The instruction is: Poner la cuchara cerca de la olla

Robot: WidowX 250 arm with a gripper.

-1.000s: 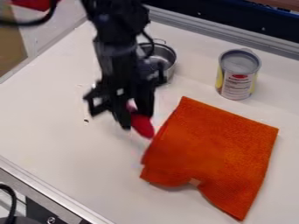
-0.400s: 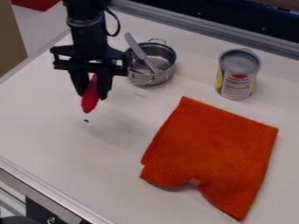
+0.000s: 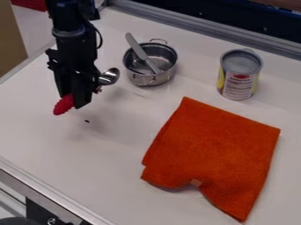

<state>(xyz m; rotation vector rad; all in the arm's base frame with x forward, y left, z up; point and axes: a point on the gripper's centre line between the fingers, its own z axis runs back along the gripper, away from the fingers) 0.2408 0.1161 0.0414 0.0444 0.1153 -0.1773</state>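
Utensil (image 3: 138, 49) leans in pot (image 3: 165, 75); can (image 3: 238, 81) stands near orange cloth (image 3: 214, 149).

There is one pot (image 3: 154, 79), which has two handles. In this pot leans one grey knife-like utensil (image 3: 136, 46). To the left of the pot, I count one spoon (image 3: 109, 76); to its right, one can (image 3: 240, 74). Lower right from the pot is one cloth (image 3: 214, 149), and lower left, one dark speck (image 3: 87, 121)
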